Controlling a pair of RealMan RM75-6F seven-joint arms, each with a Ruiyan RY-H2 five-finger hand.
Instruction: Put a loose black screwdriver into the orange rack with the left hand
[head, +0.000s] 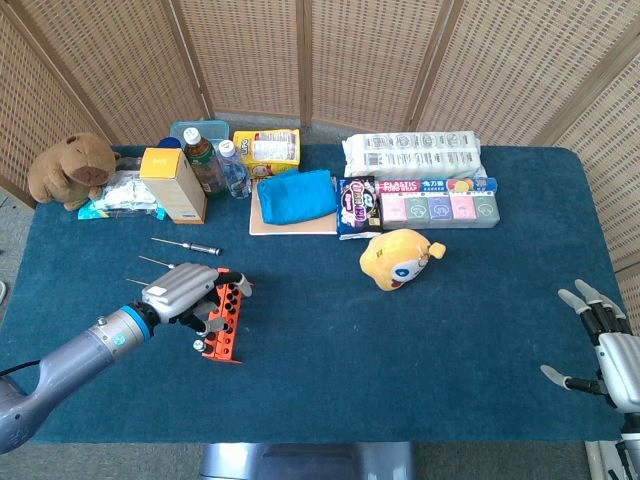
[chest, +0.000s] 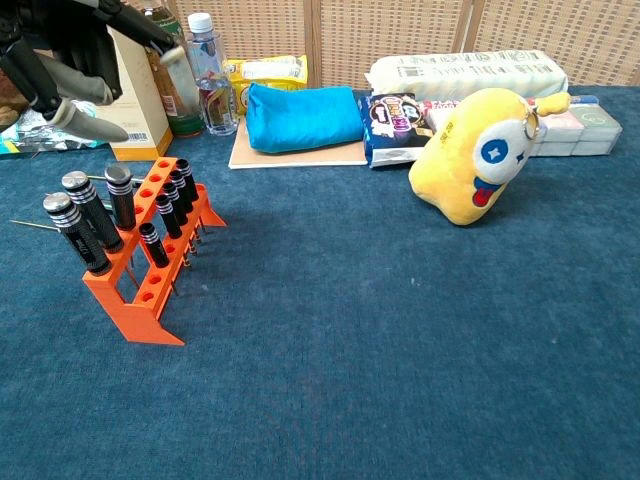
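Note:
The orange rack (head: 226, 336) (chest: 150, 292) stands on the blue cloth at the left with several black screwdrivers (chest: 120, 196) upright in its holes. My left hand (head: 181, 291) (chest: 72, 52) hovers above the rack's far-left end with fingers spread and nothing in it. One loose black screwdriver (head: 187, 245) lies behind the rack. A second loose screwdriver's thin shaft (head: 150, 262) (chest: 28, 224) shows just left of the hand. My right hand (head: 601, 341) rests open at the table's right front edge, holding nothing.
A yellow plush toy (head: 398, 258) (chest: 475, 155) sits mid-table. Along the back stand a yellow box (head: 172, 183), bottles (chest: 207, 75), a blue pouch (head: 295, 195), snack packs (head: 437, 203) and a brown plush animal (head: 73, 168).

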